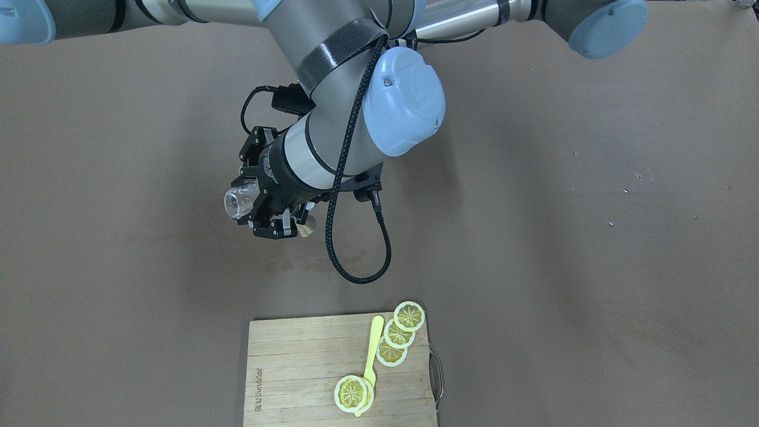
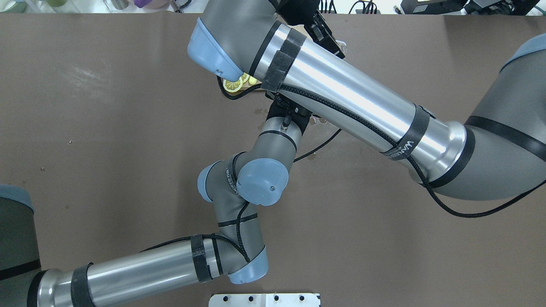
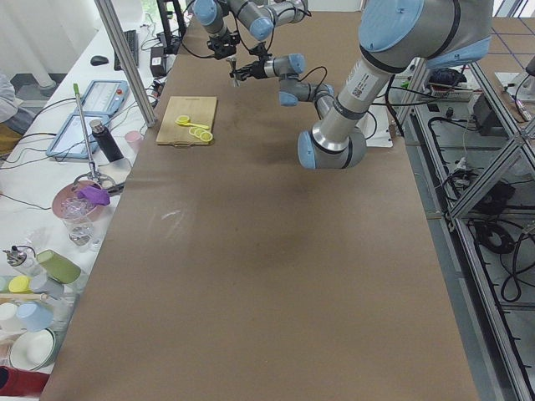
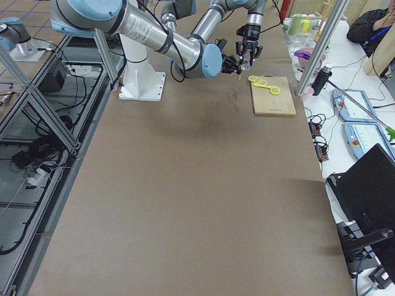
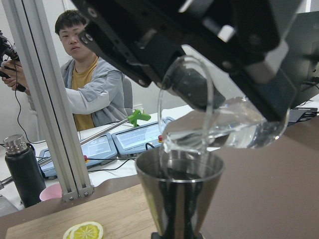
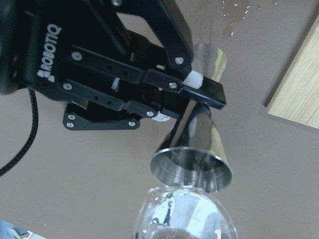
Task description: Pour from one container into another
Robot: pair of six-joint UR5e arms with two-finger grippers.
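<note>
My right gripper [image 1: 254,198] is shut on a clear glass [image 1: 240,201], which it holds tipped on its side above the table. In the left wrist view the glass [image 5: 214,114] has clear liquid along its lower side. Its lip hangs just over the mouth of a metal jigger [image 5: 179,194]. My left gripper [image 6: 192,104] is shut on the jigger [image 6: 197,149] at its narrow waist and holds it upright under the glass. In the front-facing view only a sliver of the jigger [image 1: 306,226] shows under the right wrist. The overhead view partly hides both grippers behind the arms.
A wooden cutting board [image 1: 296,367] lies beyond the grippers with lemon slices [image 1: 409,316] and a yellow utensil [image 1: 373,347] on it. Wet spots [image 1: 308,261] mark the table below the jigger. An operator [image 5: 82,84], a post [image 5: 50,109] and a black bottle [image 5: 22,169] stand past the table edge.
</note>
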